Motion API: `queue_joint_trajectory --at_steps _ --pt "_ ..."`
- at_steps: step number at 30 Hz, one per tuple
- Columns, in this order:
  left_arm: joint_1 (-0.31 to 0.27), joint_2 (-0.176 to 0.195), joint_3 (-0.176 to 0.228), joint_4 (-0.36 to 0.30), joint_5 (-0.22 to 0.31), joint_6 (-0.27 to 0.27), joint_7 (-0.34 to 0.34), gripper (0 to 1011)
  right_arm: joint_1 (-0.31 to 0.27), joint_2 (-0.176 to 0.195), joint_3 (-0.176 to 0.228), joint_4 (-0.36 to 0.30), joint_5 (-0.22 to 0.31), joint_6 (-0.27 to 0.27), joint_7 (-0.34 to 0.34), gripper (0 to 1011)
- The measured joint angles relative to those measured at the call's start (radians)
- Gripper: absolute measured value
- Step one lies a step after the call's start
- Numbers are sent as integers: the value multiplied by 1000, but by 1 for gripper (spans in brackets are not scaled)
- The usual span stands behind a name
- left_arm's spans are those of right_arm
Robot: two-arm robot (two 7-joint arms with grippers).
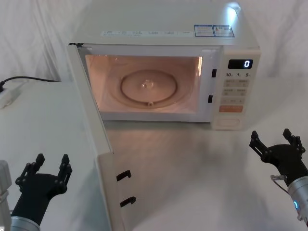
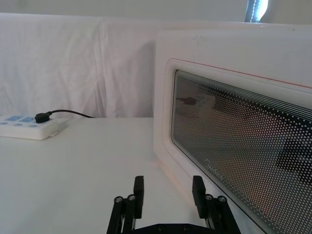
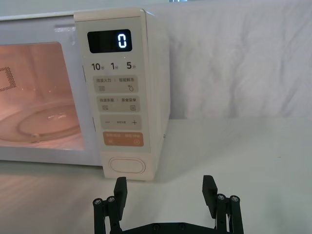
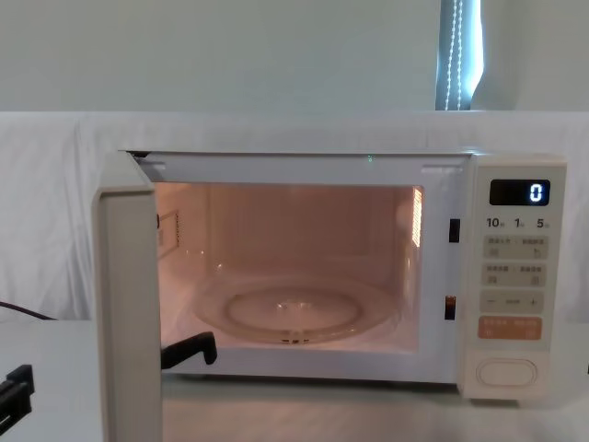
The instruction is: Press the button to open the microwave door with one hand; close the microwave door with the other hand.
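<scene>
— So, how does the microwave door [image 1: 98,144] stand?
— Swung wide open on its left hinge, running from the upper left of the head view down toward the bottom centre, two black latch hooks [image 1: 126,188] on its free edge. The cavity glows orange, with the glass turntable [image 1: 148,86] inside.
— And the button [image 3: 126,166]?
— At the foot of the control panel, lower centre of the right wrist view, just under the orange key [image 3: 123,139]. The display [image 1: 240,63] reads 0.
— Where's the right gripper [image 1: 275,140]?
— At the right edge of the head view, in front of the panel and apart from it, jaws spread and holding nothing.
— The left gripper [image 1: 50,165]?
— Lower left corner of the head view, on the outer side of the door, near it but not touching. Its jaws are parted and empty too. In its wrist view the dotted glass window [image 2: 243,146] fills the right half.
— Anything else on the table [image 1: 43,120]?
— A white power strip [image 2: 31,126] with a black plug, at the left edge.
</scene>
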Motion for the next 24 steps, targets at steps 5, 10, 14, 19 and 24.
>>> queue_joint_trajectory --at_steps 5,10,14,19,24 --pt "0 0 0 0 0 0 0 514 0 0 0 0 0 0 0 1002" --pt "0 0 0 0 0 0 0 368 0 0 0 0 -1 0 0 1002" --pt "0 0 0 0 0 0 0 225 0 0 0 0 -1 0 0 1002" --pt "0 0 0 0 0 0 0 51 0 0 0 0 -1 0 0 1002" --pt "0 0 0 0 0 0 0 0 0 0 0 0 -1 0 0 1002"
